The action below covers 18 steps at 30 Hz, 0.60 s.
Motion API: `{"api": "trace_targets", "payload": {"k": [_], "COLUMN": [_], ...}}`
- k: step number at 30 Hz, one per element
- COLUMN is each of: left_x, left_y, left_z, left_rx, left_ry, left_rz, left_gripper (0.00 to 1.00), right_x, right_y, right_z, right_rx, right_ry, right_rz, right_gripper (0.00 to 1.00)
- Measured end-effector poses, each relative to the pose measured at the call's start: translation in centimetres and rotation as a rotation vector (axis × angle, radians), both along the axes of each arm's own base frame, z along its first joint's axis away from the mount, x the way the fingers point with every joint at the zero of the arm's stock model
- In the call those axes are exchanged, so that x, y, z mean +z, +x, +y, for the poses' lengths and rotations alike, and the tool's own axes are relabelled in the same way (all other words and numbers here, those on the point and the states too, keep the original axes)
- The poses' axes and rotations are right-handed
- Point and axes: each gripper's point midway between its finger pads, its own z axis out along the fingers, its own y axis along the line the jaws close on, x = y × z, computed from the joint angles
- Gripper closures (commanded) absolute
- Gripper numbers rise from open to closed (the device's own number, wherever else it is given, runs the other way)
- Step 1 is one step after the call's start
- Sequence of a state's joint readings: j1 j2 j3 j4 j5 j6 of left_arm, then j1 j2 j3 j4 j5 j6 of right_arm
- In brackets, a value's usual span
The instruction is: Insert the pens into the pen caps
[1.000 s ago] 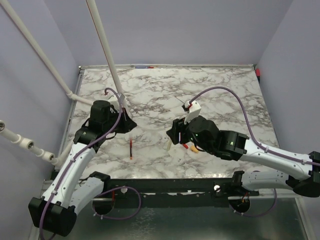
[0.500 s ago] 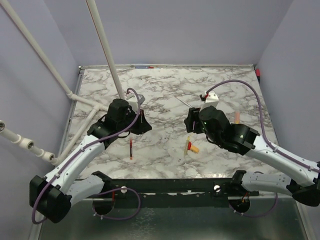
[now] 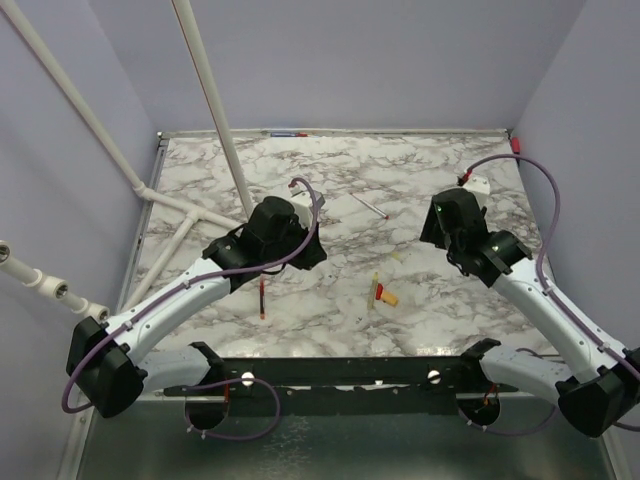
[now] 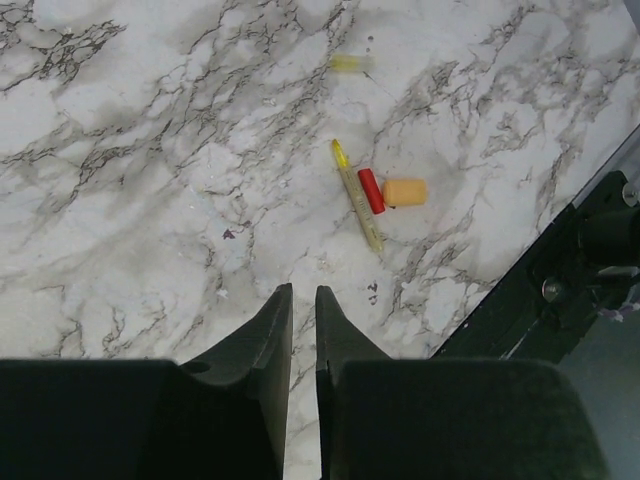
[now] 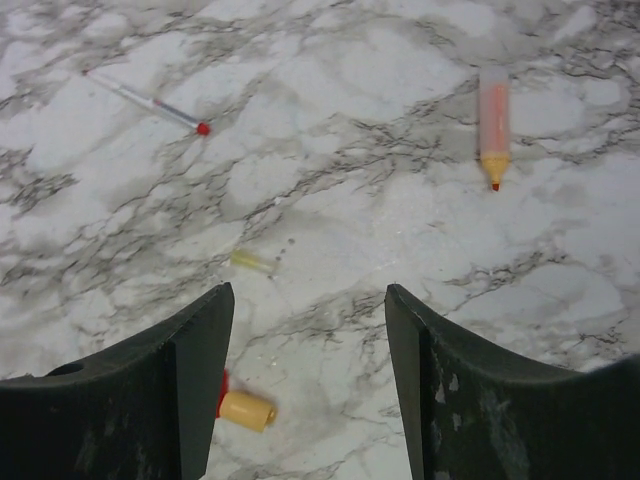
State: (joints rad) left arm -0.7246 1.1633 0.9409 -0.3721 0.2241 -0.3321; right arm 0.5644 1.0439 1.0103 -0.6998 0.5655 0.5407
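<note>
A yellow pen (image 3: 374,288) lies near the table's front middle, with a red cap (image 3: 379,291) and an orange cap (image 3: 390,297) touching its right side. The left wrist view shows the same pen (image 4: 357,195), red cap (image 4: 371,190) and orange cap (image 4: 404,191). A red pen (image 3: 262,298) lies left of them. A whitish-grey pen with a red tip (image 3: 370,206) lies farther back. An orange pen (image 5: 493,110) shows only in the right wrist view. My left gripper (image 3: 316,256) is shut and empty, raised left of the cluster. My right gripper (image 3: 438,228) is open and empty, raised to the right.
A small pale-yellow piece (image 3: 398,255) lies between the cluster and the whitish-grey pen. White pipes (image 3: 215,110) cross the left side. A black rail (image 3: 340,370) runs along the front edge. Purple walls enclose the marble table (image 3: 330,165).
The right arm has moved away from the yellow pen and caps and swung right and back. The left arm has reached rightward towards the table's middle. The pens and caps lie still.
</note>
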Motion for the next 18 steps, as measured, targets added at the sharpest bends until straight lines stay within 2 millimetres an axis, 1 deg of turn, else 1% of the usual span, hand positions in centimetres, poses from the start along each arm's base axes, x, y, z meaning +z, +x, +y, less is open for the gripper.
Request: {"api": "trace_targets", "payload": {"k": [4,7,9,11,14,18], "left_x": [0.0,0.0,-0.1,-0.4,-1.0,-0.7], "left_y": [0.5,0.6,0.5,0.2,-0.3,-0.6], "left_z": [0.2,0.4,0.6,0.9,1.4,1.8], "left_rx": [0.002,-0.001,-0.006,-0.011,-0.013,-0.006], "left_ry": [0.022,0.032,0.034,0.039,0.046,0.040], "left_rz": [-0.036,-0.053,-0.063,-0.068,-0.065,-0.079], "left_gripper": [0.74,0.69,0.66,0.63,0.60,0.53], "right_x": [-1.6,-3.5,-4.7,-5.8,-7.1,-8.8], "right_y": [1.2,2.0,2.4,2.8,3.4,4.0], "right_z": [-3.7,-6.4,-7.8,-9.0,-10.2,-11.4], "right_rx": [-0.119,-0.203,-0.248,-0.279,-0.297,-0.297], "right_ry": [0.004,0.009,0.011,0.010,0.015,0.011], "right_rz": [0.052,0.105,0.141,0.174,0.213,0.268], "right_gripper": [0.32,0.31,0.30,0.29,0.24,0.21]}}
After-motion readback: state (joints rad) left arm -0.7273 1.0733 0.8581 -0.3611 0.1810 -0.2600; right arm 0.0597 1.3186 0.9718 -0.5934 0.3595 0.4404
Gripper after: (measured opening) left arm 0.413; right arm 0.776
